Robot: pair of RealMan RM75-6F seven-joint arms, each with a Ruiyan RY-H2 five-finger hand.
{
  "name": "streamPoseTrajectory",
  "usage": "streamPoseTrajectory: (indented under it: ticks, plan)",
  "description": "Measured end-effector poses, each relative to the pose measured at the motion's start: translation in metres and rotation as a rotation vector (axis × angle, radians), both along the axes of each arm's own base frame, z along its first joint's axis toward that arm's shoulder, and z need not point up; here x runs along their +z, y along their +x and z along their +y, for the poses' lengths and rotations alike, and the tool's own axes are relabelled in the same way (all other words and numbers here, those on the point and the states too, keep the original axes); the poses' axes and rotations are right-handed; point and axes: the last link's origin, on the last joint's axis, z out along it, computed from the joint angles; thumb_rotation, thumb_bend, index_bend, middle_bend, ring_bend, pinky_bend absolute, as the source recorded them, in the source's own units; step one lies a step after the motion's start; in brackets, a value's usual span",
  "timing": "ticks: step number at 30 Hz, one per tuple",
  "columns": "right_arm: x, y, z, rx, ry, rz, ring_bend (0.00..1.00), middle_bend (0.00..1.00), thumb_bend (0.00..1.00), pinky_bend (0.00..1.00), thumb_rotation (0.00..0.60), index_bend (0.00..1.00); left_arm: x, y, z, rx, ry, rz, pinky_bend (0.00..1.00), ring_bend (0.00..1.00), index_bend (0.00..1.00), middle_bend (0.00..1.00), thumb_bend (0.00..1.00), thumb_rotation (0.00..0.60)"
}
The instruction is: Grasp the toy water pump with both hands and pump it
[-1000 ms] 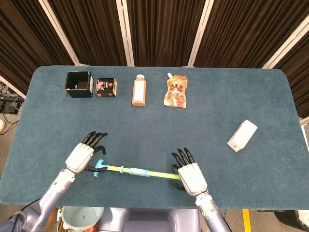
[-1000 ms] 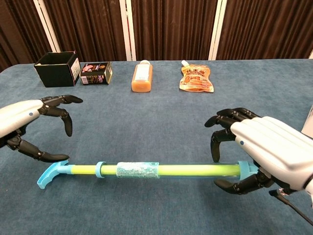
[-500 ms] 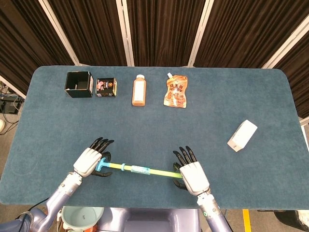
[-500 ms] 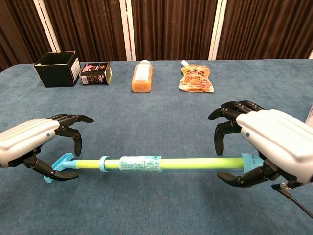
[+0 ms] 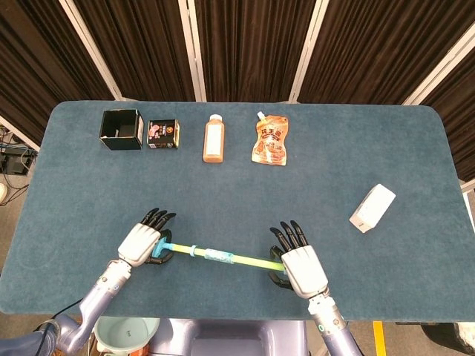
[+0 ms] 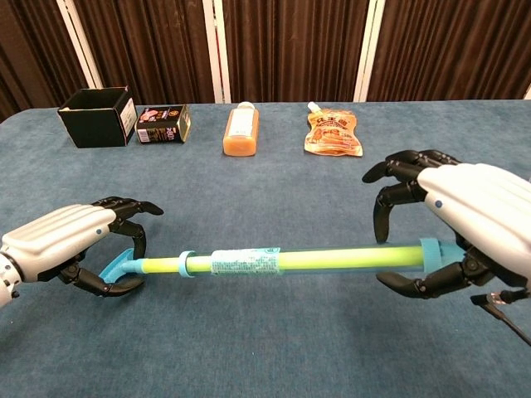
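The toy water pump [image 5: 223, 257] is a long yellow-green tube with a blue handle at its left end and a blue collar at its right end. It runs left to right near the table's front edge, shown larger in the chest view [image 6: 274, 259]. My left hand [image 5: 141, 241] curls around the blue handle [image 6: 120, 267], fingers over it and thumb beneath. My right hand [image 5: 300, 267] wraps the right end at the blue collar [image 6: 433, 249], with its fingers [image 6: 390, 199] arched above the tube. Both palms hide the tube's tips.
Along the far side stand a black open box [image 5: 121, 129], a small dark carton [image 5: 163, 134], an orange bottle [image 5: 214, 139] lying flat and an orange pouch [image 5: 271, 141]. A white box [image 5: 372, 208] lies at the right. A pale bucket [image 5: 122, 334] sits below the table's front edge.
My left hand came down onto the blue handle and closed around it. The right hand tightened on the other end, and the pump shifted right and away from the front edge.
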Motion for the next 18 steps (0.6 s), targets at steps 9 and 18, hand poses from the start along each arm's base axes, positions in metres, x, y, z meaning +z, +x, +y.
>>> streamPoseTrajectory:
  ticks: [9, 18]
  plan:
    - [0.012, -0.004, -0.003, -0.006, -0.032, 0.005, 0.07, 0.19, 0.44, 0.01, 0.6, 0.81, 0.001, 0.003, -0.001, -0.013, 0.018, 0.011, 0.05, 0.06, 0.68, 0.16, 0.61, 0.6]
    - [0.034, -0.024, -0.017, -0.066, -0.085, 0.022, 0.07, 0.2, 0.41, 0.01, 0.6, 0.83, 0.026, 0.006, -0.005, -0.077, 0.12, -0.044, 0.05, 0.07, 0.69, 0.18, 0.63, 0.6]
